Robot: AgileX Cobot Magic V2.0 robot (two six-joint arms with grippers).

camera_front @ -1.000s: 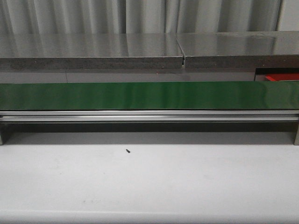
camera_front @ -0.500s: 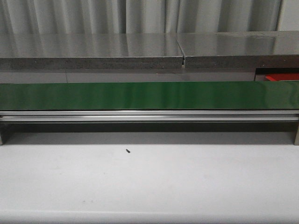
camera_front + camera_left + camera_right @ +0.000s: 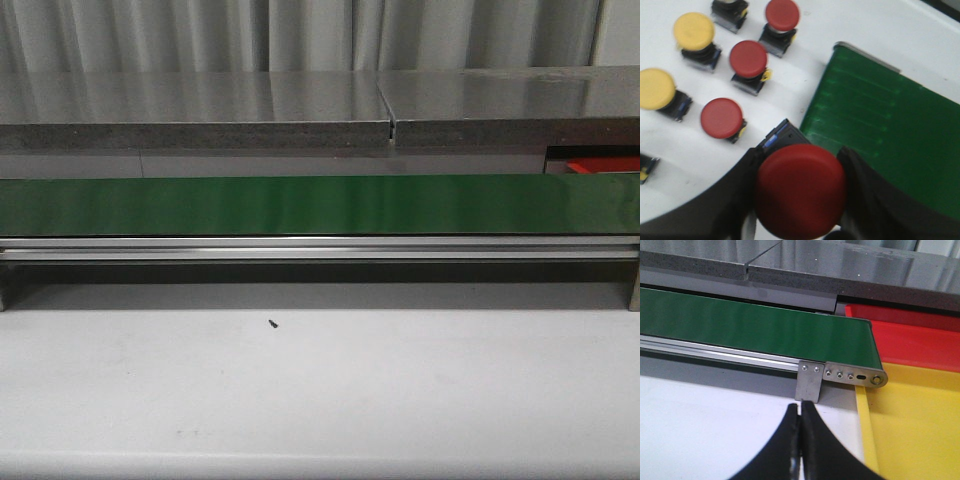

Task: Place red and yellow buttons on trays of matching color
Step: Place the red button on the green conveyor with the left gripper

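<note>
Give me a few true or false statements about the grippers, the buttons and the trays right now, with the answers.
1. The left gripper holds a red button. True.
2. The right gripper is open. False: its fingers are pressed together, holding nothing.
3. The yellow tray sits next to the red tray. True.
4. The green conveyor belt carries a button in the front view. False: it is bare there.
5. Only red buttons rest on the white table. False: yellow buttons rest there too.

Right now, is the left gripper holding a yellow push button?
No, the left gripper is shut on a red push button, while the yellow push buttons sit on the white table.
</note>
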